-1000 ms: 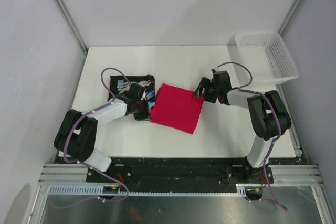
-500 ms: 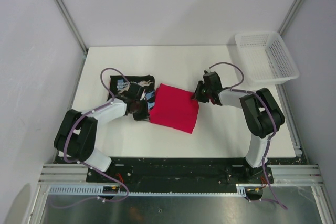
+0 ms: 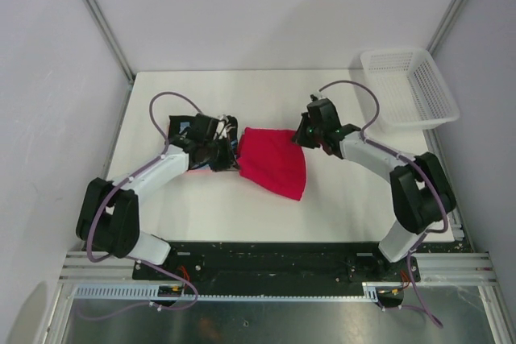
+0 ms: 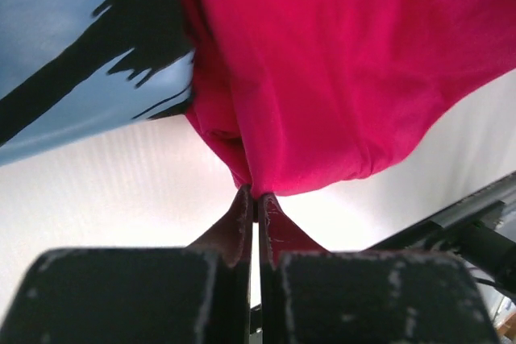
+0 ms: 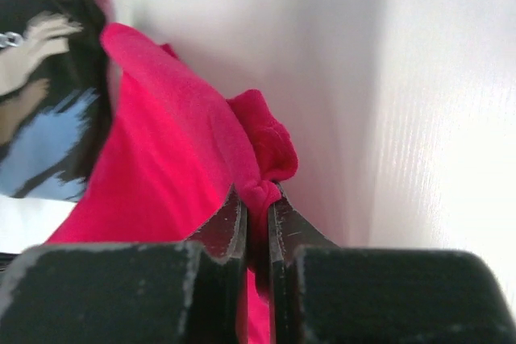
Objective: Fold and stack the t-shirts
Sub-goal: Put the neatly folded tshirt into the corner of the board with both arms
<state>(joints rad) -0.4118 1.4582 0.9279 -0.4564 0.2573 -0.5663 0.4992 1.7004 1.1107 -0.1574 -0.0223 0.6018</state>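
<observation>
Top external view: right gripper [image 3: 303,136] has just snapped shut on the upper-right corner of the pink shirt [image 3: 274,165], while left gripper [image 3: 232,159] keeps pinching its left edge. Pink shirt now hangs spread between the grippers at frame centre, still roughly square, touching the black shirt [image 3: 182,128] at centre left, so the stacking carry looks underway

A robotics lab cell: a white table [image 3: 242,215] boxed in by plain panels [image 3: 266,6] and aluminium framing [image 3: 95,14], with two bolted-down robot arms [image 3: 375,155]
</observation>
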